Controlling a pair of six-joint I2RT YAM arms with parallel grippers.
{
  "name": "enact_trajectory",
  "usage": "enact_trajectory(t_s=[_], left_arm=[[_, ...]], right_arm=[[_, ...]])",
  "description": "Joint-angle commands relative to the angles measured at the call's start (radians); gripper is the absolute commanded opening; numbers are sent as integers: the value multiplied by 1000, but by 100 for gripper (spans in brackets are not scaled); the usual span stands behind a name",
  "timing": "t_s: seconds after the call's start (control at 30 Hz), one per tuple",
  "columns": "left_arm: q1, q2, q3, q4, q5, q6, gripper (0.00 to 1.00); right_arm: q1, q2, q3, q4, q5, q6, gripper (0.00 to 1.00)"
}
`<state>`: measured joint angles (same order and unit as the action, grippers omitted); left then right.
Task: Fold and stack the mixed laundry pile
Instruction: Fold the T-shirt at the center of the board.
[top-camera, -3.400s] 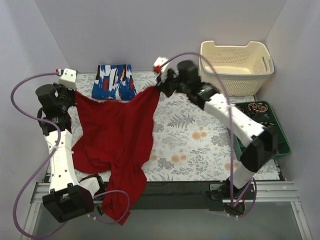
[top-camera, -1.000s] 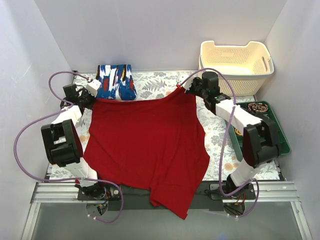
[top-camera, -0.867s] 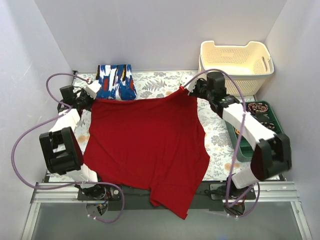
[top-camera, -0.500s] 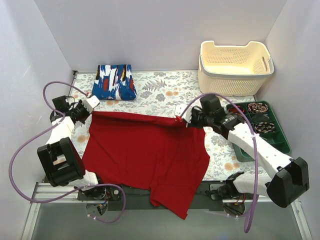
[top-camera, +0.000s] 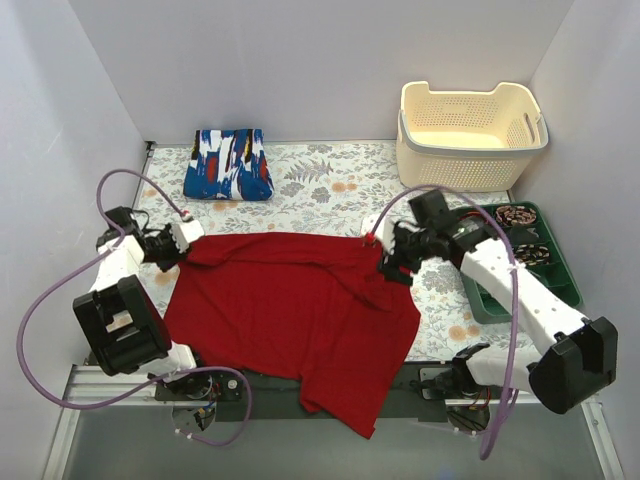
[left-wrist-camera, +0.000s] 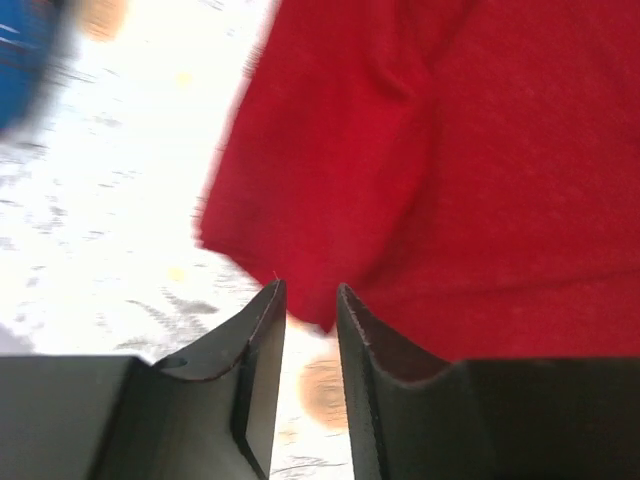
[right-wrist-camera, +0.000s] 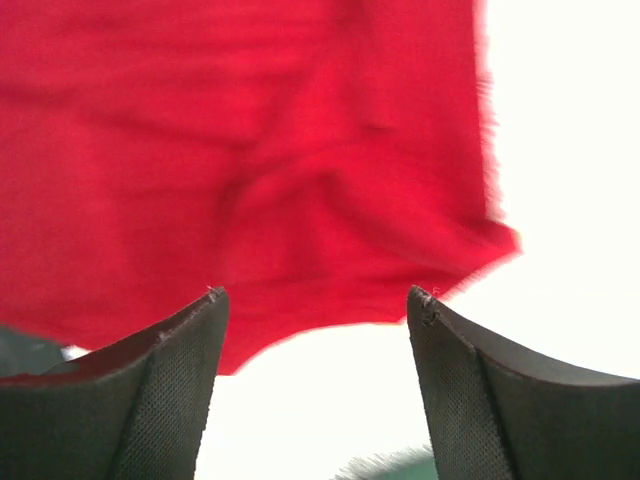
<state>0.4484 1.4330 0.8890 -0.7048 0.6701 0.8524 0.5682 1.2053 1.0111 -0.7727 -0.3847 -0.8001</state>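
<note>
Basket shows only overhead; both wrist cameras frame red garment edges.

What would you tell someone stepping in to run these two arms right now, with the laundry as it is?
Left gripper: jaws slightly apart, empty, at the far left corner of the plain deep red cloth garment.
Right gripper: wide open, empty, above its far right corner.
Red garment: lying on the floral table, near part hanging over the front edge.
Blue cloth garment with white, red and black print: folded, at the table's far left.
Done: blue one folded.
Left: finish folding the red one, then stack the two.
</note>
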Motion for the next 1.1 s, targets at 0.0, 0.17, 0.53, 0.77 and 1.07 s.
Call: enact_trajectory(t_s=[0.0, 0.17, 0.53, 0.77, 1.07], left_arm=[[9, -28, 132, -146, 150, -1, 28], [-139, -83, 172, -133, 273, -122, 32], [-813, -53, 97, 186, 269, -492, 39], [-953, 70, 126, 312, 272, -552, 39], [-953, 76, 126, 317, 256, -550, 38]], right_arm=[[-184, 97, 145, -28, -57, -43, 71], [-348, 378, 294, -34, -133, 77, 55], [-407, 634, 446, 9, -106, 6, 51], [-407, 749, 466, 64, -163, -59, 54], [-407, 797, 399, 90, -207, -85, 50]])
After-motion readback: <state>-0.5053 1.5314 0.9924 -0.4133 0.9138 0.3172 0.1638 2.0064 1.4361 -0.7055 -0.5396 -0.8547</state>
